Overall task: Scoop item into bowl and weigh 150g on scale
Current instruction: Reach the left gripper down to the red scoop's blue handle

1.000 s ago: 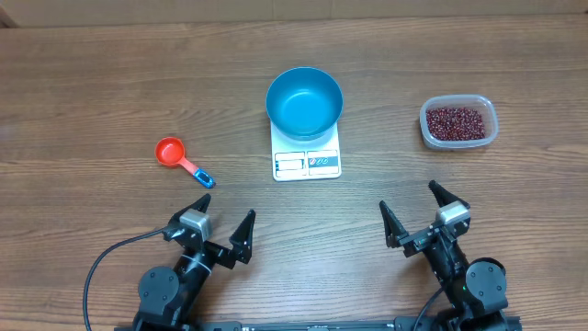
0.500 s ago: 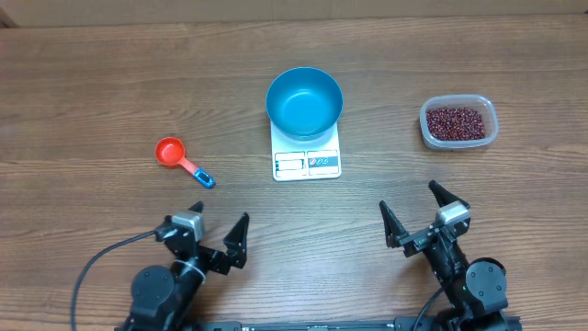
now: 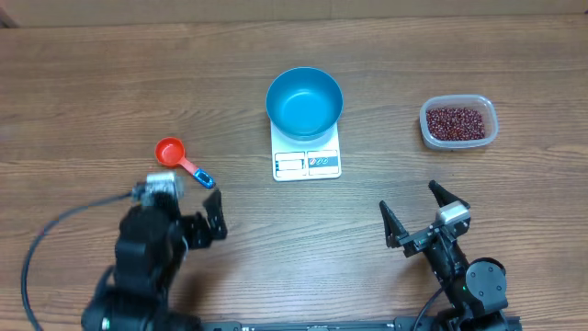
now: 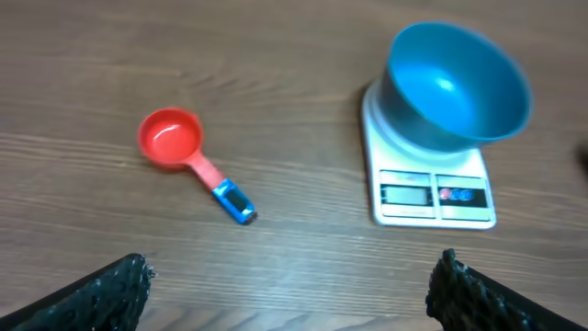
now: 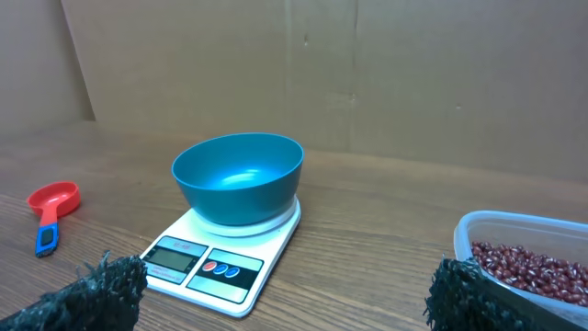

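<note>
Wood-grain table throughout. At left lies the red scoop; my left gripper, jaws wide apart, should straddle its handle squarely. The bowl sits on the scale. My right gripper gapes empty, and the beans fill the tub far right.

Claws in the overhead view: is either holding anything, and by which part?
Nothing is held. The left claw and the right claw both stand open and empty; the red plastic measuring scoop lies alone on the wooden table.
</note>
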{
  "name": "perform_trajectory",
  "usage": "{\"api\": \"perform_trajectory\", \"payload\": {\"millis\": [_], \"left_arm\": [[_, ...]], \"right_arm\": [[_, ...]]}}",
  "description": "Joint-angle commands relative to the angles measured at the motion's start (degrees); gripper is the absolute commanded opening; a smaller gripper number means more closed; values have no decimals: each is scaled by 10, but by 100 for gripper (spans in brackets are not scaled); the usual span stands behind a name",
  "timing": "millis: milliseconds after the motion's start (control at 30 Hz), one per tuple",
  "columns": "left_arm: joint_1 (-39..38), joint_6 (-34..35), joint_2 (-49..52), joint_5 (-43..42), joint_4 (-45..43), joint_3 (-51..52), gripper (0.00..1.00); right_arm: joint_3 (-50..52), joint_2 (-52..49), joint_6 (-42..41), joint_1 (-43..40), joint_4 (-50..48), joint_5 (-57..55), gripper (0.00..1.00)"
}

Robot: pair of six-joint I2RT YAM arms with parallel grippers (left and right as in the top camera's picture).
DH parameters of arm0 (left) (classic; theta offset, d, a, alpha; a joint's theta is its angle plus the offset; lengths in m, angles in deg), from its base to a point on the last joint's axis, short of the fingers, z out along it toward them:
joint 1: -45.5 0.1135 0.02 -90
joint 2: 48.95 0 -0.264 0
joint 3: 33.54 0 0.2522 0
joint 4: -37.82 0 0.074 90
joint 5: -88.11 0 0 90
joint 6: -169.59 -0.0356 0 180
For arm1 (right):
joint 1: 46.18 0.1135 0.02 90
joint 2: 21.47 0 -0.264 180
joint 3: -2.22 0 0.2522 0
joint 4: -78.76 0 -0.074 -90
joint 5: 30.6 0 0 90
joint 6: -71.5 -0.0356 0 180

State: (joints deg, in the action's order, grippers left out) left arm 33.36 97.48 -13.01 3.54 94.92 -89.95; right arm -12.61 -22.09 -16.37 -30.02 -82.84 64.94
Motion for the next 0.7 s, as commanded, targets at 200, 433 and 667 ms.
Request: {"api": "perform_trajectory", "payload": {"millis": [200, 433, 667], "left_arm": [[-3, 6, 151, -12, -7, -42, 99], [-3, 5, 208, -21, -11, -42, 100], [-3, 5, 232, -21, -53, -42, 100]], "right_arm": [[6, 5, -2, 2, -2, -6, 100], [6, 5, -2, 2, -2, -6, 100], [6, 5, -2, 2, -2, -6, 100]]}}
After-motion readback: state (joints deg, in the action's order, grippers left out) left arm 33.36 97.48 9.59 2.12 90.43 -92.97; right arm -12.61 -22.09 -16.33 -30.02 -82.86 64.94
